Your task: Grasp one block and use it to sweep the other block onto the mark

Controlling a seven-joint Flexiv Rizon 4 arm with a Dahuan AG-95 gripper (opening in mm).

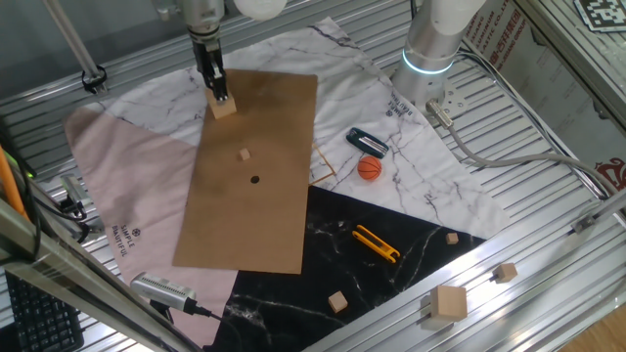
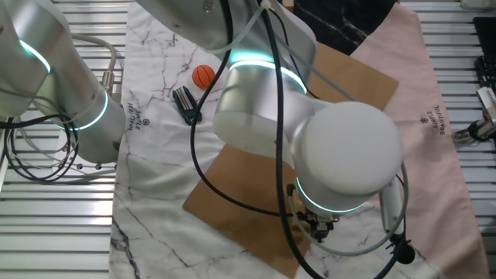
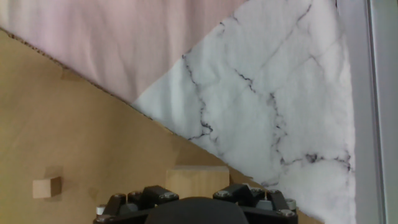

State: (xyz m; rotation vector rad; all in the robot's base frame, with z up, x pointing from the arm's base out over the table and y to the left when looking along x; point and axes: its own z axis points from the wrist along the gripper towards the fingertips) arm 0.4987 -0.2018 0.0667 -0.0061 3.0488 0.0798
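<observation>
In one fixed view the claw (image 1: pixel 218 95) stood at the far end of the brown cardboard sheet (image 1: pixel 279 210), its fingers open above the larger block (image 1: pixel 224 107), which sat low at the sheet's surface; whether it touched the sheet could not be told. The hand view showed the same block (image 3: pixel 196 180) below the open fingers. The tiny block (image 1: pixel 245 154) lay apart from it on the cardboard, at about 5 o'clock from the claw, and the mark (image 1: pixel 255 179) lay just beyond the tiny block on nearly the same bearing. So claw, tiny block and mark fell almost on one line, which suggested a straight drag toward 5 o'clock would serve. In the hand view the tiny block (image 3: pixel 47 187) sat off at 9 o'clock. The other fixed view hid all this behind the arm.
</observation>
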